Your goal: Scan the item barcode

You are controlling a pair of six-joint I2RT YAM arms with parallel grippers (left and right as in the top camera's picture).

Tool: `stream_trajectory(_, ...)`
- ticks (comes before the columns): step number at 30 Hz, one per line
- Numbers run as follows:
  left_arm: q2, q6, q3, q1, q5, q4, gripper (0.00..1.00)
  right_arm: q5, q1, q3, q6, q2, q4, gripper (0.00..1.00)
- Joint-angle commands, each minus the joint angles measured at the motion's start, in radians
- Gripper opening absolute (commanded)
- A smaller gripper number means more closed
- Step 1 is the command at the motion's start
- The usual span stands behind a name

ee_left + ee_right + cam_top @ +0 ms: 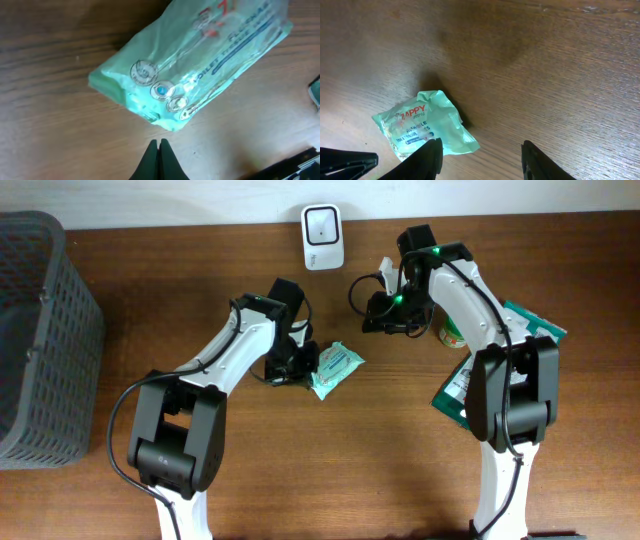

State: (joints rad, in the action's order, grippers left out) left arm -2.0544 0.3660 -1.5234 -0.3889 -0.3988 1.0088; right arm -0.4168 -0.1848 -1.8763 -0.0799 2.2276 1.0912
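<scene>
**Tissue pack on the table, neither gripper holding it**

The pale green tissue pack point(335, 368) lies flat on the wooden table point(380, 470), near the middle and slightly left of centre, with its printed face up (red and blue lettering shows in both wrist views). Nothing is gripping it.

The left gripper point(285, 368) sits just beside the pack's left end. In the left wrist view its fingers point(159, 160) are pressed together with nothing between them, and their tips point at the pack's near edge point(165, 120) without touching it.

The right gripper point(385, 310) hangs above and to the right of the pack. Its jaws stand apart and empty, and the pack point(425, 130) is visible below and to one side of them.

Further out, a white device point(323, 235) stands at the table's far edge. Green packets point(535, 325) and a small round container point(452, 332) lie by the right arm. A grey basket point(40, 330) sits at the far left.
</scene>
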Motion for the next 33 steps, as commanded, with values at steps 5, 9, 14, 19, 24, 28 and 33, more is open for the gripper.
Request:
stream_trajectory(5,-0.008,-0.11,0.01,-0.001,0.083,-0.027,0.0,0.008,-0.014,-0.009,-0.008,-0.01,0.0,0.49)
stream_trajectory(9,-0.008,-0.11,0.101,-0.001,0.108,-0.164,0.0,0.009,-0.051,-0.008,-0.007,-0.01,0.0,0.5)
stream_trajectory(14,-0.008,-0.11,0.123,-0.001,0.112,-0.241,0.0,0.001,-0.058,0.003,-0.03,-0.009,0.009,0.49)
stream_trajectory(19,-0.008,-0.11,0.123,0.008,0.145,-0.276,0.0,-0.04,-0.057,0.06,-0.004,-0.009,0.023,0.5)
stream_trajectory(24,-0.008,-0.11,0.123,0.013,0.153,-0.275,0.0,-0.232,-0.005,0.14,0.103,-0.009,0.021,0.56)
stream_trajectory(28,-0.008,-0.11,0.123,0.012,0.152,-0.275,0.0,-0.367,0.051,0.24,0.159,-0.009,-0.035,0.62)
stream_trajectory(33,-0.008,-0.109,0.123,0.012,0.152,-0.274,0.0,-0.452,0.047,0.395,0.053,-0.009,-0.231,0.62)
